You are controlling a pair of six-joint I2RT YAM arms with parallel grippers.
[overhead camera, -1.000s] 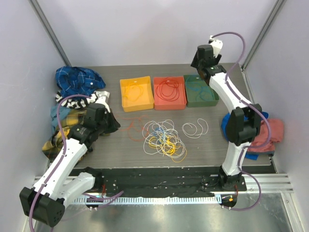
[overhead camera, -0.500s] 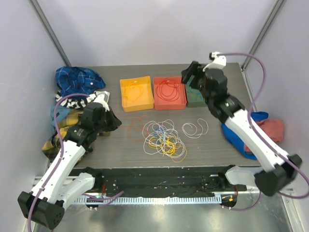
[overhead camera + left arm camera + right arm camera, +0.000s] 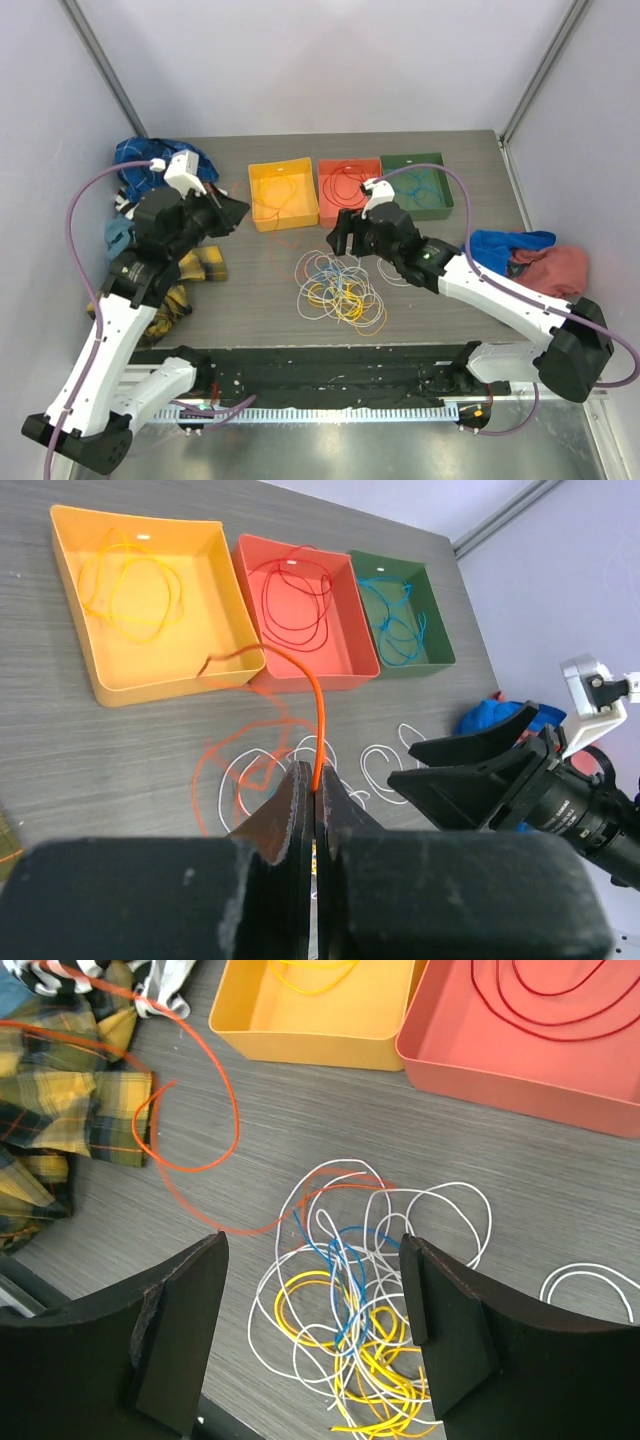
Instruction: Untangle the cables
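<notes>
Lifting toward the upper left of the overhead view, the left gripper (image 3: 228, 212) has risen off the surface with its fingers pinched together on the orange cable (image 3: 318, 705), whose loop trails down just left of the tangle (image 3: 340, 290); the right gripper (image 3: 345, 235) has swung from above the green tray (image 3: 447, 200) at upper right down over that heap at frame centre, jaws apart and holding nothing; likely the orange strand is being drawn free while the right arm readies for the next pick.
</notes>
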